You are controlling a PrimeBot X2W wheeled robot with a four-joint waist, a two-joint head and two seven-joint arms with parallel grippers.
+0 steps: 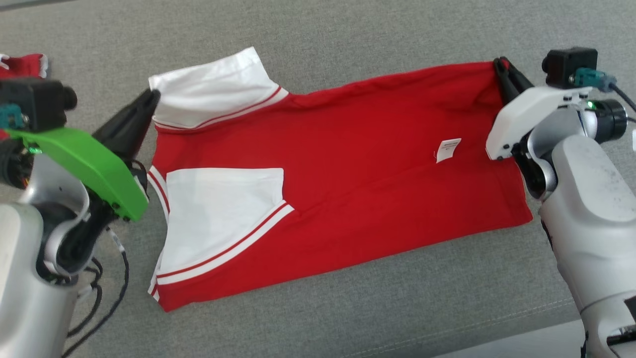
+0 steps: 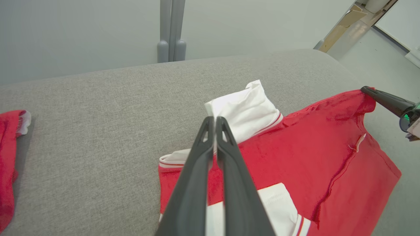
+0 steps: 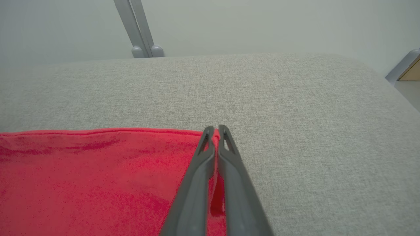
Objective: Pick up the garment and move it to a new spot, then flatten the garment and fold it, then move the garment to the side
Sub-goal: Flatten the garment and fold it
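- The grey cushion is big and soft, and everything lies on it.
- The red shirt lies in the middle of the cushion, with its far edge held up by both claws. It has only its near side folded in, with its white sleeves on the robot's left.
- The right claw is shut tight on the far right corner of the shirt. Red cloth shows between its fingers.
- The left claw is shut too. It looks pinched on the edge of the white sleeve at the far left corner.
- I think the next fold starts here. Both claws should move together, at the same height, and keep the far edge pulled straight so it does not sag.
- Then they should bring that edge over to meet the near edge.
- A small white tag sits on the shirt.
- Another red cloth lies well apart on the left.
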